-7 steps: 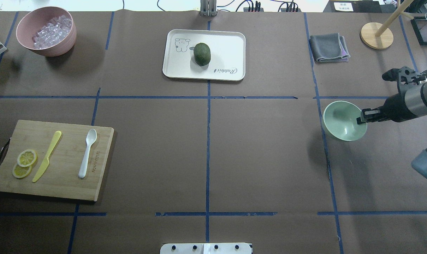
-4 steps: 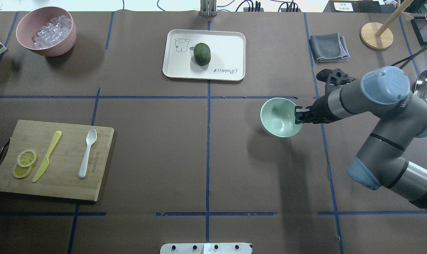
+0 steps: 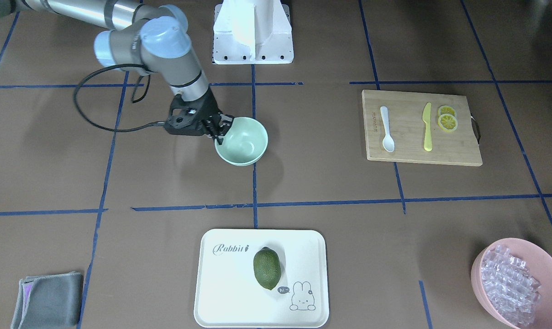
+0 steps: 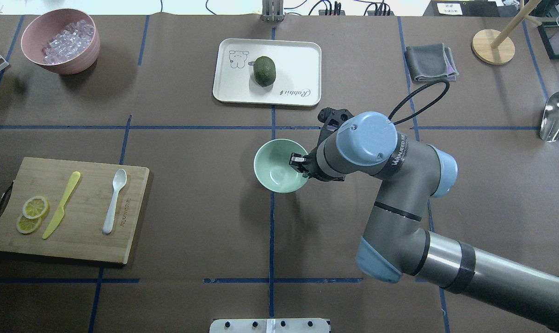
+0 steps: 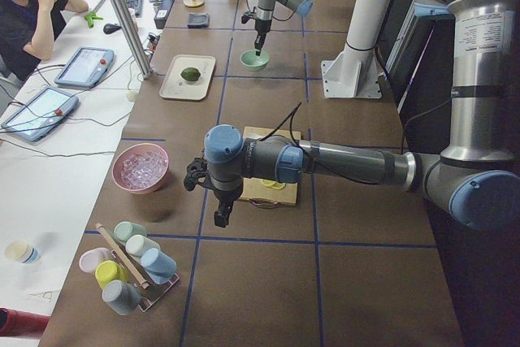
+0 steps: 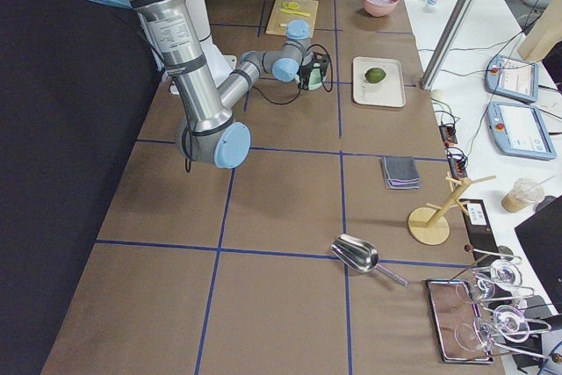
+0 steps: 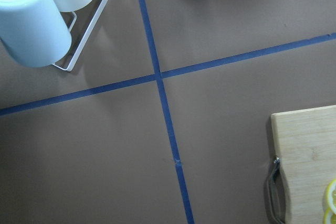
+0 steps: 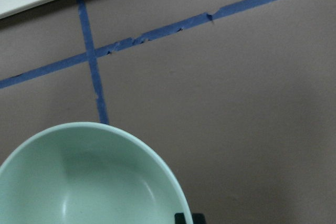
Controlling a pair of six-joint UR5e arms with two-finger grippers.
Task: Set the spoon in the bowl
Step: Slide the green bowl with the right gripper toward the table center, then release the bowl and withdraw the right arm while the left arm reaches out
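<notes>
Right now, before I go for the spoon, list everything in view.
bowl: 1, mint green, mid-table
spoon: 1, white, on cutting board
knife: 1, yellow, beside spoon
lemon slices: 2, yellow, board's handle end
cutting board: 1, wood, robot's left
pink bowl: 1, holding clear cubes, far left
tray: 1, white, far centre
fruit: 1, green, on tray
cloth: 1, grey, far right
stand: 1, wood, far right
scoop: 1, metal, right edge
cups: about six, pastel, racked, left end
glasses tray: 1, dark, right end
right fingers: shut on bowl's rim
left fingers: between cups and board, state unclear
</notes>
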